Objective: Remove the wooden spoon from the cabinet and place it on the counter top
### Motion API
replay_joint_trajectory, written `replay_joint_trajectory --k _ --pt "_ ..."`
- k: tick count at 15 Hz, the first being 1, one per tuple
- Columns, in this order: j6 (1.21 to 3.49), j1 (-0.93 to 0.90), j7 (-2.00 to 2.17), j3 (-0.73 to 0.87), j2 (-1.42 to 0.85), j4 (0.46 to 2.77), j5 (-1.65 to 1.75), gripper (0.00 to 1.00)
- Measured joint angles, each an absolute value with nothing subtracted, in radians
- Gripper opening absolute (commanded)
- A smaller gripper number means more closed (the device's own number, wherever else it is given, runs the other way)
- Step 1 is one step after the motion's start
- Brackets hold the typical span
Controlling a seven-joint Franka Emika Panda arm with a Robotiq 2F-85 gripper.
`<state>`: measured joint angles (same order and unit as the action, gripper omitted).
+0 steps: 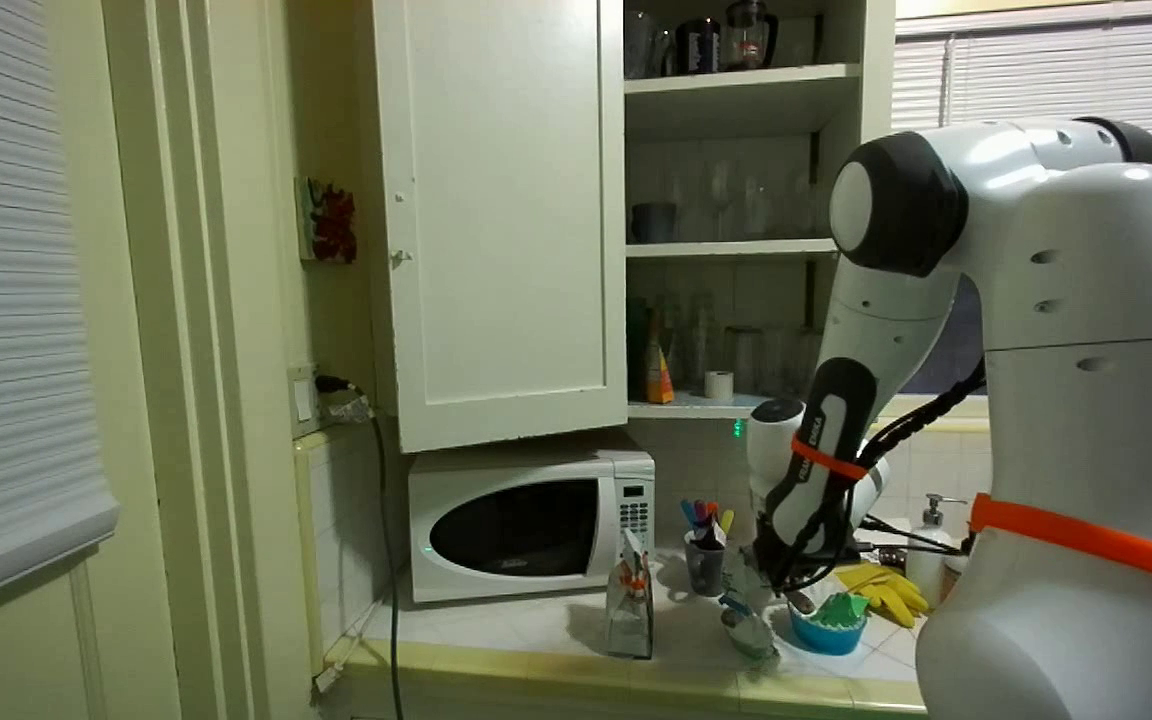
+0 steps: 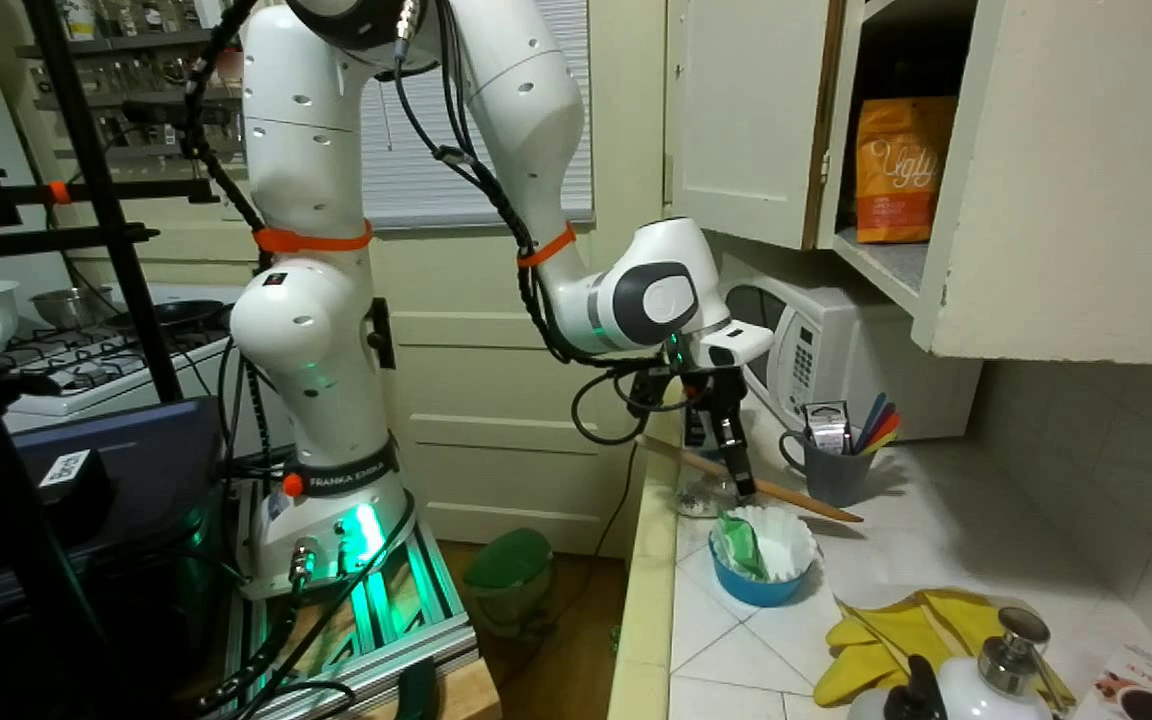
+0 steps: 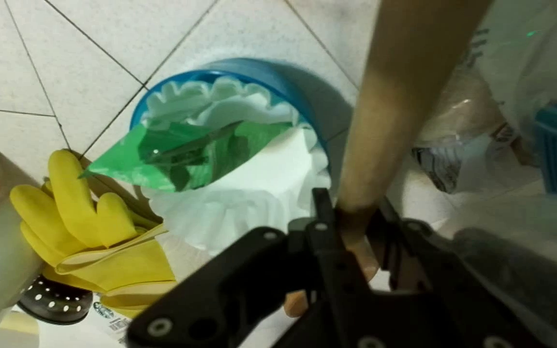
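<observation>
You hold a long, light-tan wooden spoon [image 3: 389,106] over the pale, tiled counter top [image 2: 946,540], just beside a round blue plastic tub [image 2: 758,592] w/ fluted white paper liners [image 3: 269,179]. Your black, two-jawed metal gripper [image 3: 354,210] is closed down to the shaft's thickness, wood pinched nr mid-length, prob. b/c a thin stick balances best there.

In an exterior view the spoon slants btwn the tub and a grey, handled mug [image 2: 839,476] of coloured utensils [image 2: 878,430]; whether its far tip touches down, you can't tell. Just beside the tub, spoon side, slumps a clear plastic bag [image 3: 525,72] w/ a blue clip [image 3: 556,145]; nr the opposite side lie yellow rubber gloves [image 3: 119,263], poss. kept handy for dishes. A crumpled green packet [image 3: 186,157] sits in the tub, prob. so it can't slide.

Higher than the tub, the tall white cabinet [image 1: 736,247] shows its panelled door [image 1: 511,220] swung wide, prob. so you can reach in. W/ the spoon out, you look nearly done: lower, lay flat, release, clear of the tub's rim, b/c a snag could twist it.
</observation>
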<state>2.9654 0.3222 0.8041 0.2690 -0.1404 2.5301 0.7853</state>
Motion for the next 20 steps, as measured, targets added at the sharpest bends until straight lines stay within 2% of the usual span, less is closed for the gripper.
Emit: replay_joint_trajectory --k 7,8,9,16,20 --pt "2.964 0.293 0.829 0.264 -0.181 2.524 0.785 0.06" --pt "2.964 0.293 0.834 0.264 -0.187 2.522 0.785 0.47" --pt "2.964 0.293 0.839 0.264 -0.192 2.518 0.784 0.48" --pt "2.963 0.293 0.848 0.264 -0.202 2.505 0.779 0.99" --pt "2.926 0.295 0.824 0.244 -0.158 2.512 0.728 1.00"
